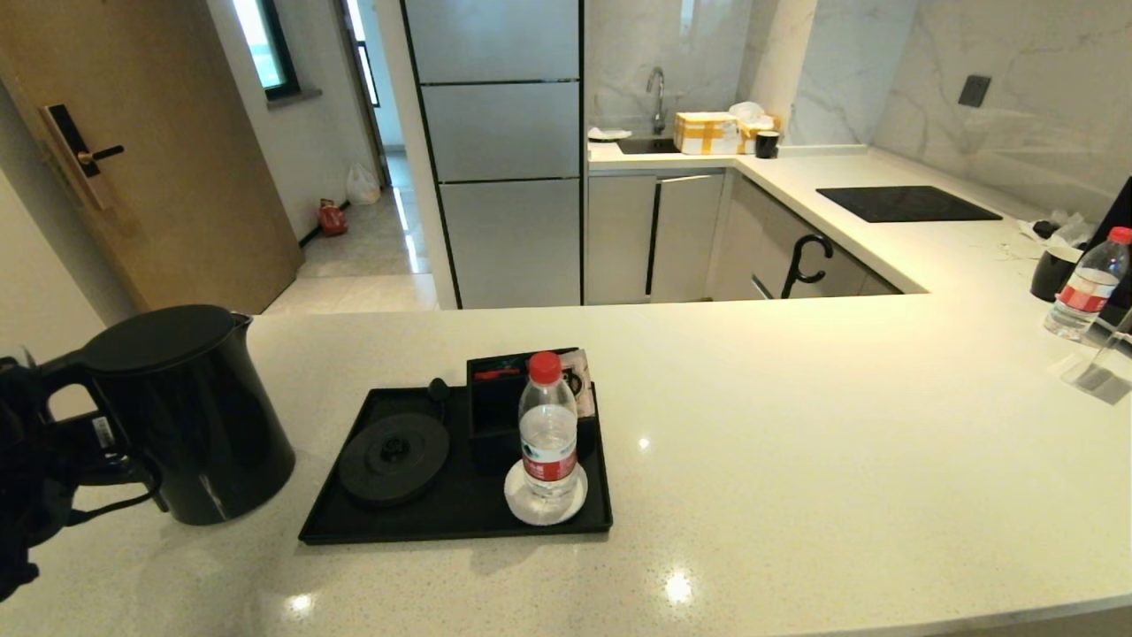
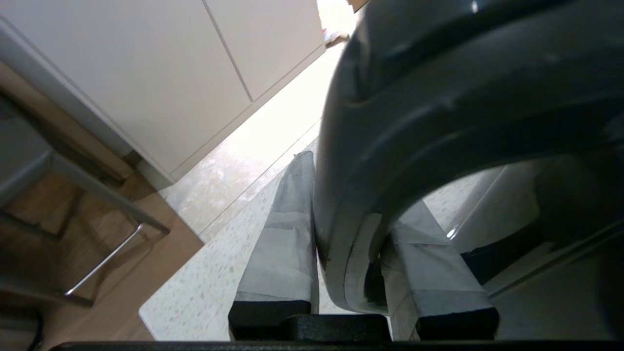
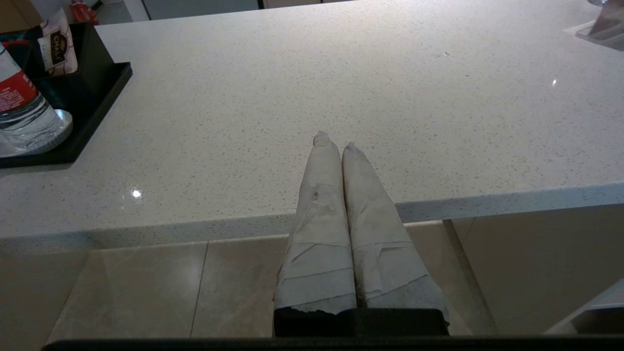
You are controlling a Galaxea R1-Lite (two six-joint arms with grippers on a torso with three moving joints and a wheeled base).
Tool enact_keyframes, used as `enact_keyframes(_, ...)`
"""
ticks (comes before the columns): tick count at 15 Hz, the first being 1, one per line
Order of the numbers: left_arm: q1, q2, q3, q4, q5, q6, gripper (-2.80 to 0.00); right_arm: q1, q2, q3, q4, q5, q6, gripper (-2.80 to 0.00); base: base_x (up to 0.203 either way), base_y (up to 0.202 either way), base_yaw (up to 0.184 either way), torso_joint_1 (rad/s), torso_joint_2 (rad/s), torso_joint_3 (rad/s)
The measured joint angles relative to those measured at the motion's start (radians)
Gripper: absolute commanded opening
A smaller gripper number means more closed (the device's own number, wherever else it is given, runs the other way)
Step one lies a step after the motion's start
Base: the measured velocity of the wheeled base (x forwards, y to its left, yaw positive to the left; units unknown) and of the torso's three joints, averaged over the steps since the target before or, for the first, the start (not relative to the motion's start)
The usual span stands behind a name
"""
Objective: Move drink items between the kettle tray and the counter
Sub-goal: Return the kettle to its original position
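On the counter (image 1: 796, 425), just to the right of the left gripper (image 2: 348, 229), the black kettle (image 1: 181, 411) stands upright outside the kettle tray (image 1: 455, 513), near the tray's left rim. The left gripper is clamped on the kettle's loop handle (image 2: 370, 185), one taped finger (image 2: 287, 239) on each side of it. Beyond the kettle from that gripper, the round kettle base (image 1: 394, 458) on the tray lies bare. Further right on the tray, the red-capped water bottle (image 1: 548, 429) stands upright on the white coaster (image 1: 517, 500), in front of the divided black box (image 1: 495, 402). The tea sachet (image 1: 584, 380) leans at the box's right end.

The right gripper (image 3: 336, 141) hangs at the counter's near edge, well to the right of the tray, its fingers pressed together and holding nothing. The bottle and sachet lie far off to its left. A second water bottle (image 1: 1086, 285) stands at the counter's far right, with the black hob (image 1: 906, 203) beyond it.
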Motion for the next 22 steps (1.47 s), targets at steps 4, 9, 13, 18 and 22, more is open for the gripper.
enact_keyframes(4,-0.001,-0.028,-0.049,0.067,-0.003,-0.011,-2.8,-0.001,0.0,0.0,0.0,0.0,-0.001,-2.8,0.0,0.0,0.0,0.0,0.0,0.0)
enact_keyframes(9,-0.055,-0.116,-0.276,0.444,-0.036,-0.117,-2.8,0.0,0.0,0.0,0.0,0.0,-0.001,-2.8,0.0,0.0,0.0,0.0,0.0,0.0)
enact_keyframes(13,-0.13,-0.152,-0.377,0.614,-0.052,-0.155,-2.8,-0.001,0.0,0.0,0.0,0.0,-0.001,-2.8,0.0,0.0,0.0,0.0,0.0,0.0)
enact_keyframes(18,-0.286,-0.203,-0.453,0.736,-0.066,-0.238,-2.8,-0.001,0.0,0.0,0.0,0.0,-0.001,-2.8,0.0,0.0,0.0,0.0,0.0,0.0)
enact_keyframes(22,-0.405,-0.208,-0.472,0.751,-0.075,-0.237,-2.8,-0.001,0.0,0.0,0.0,0.0,-0.001,-2.8,0.0,0.0,0.0,0.0,0.0,0.0)
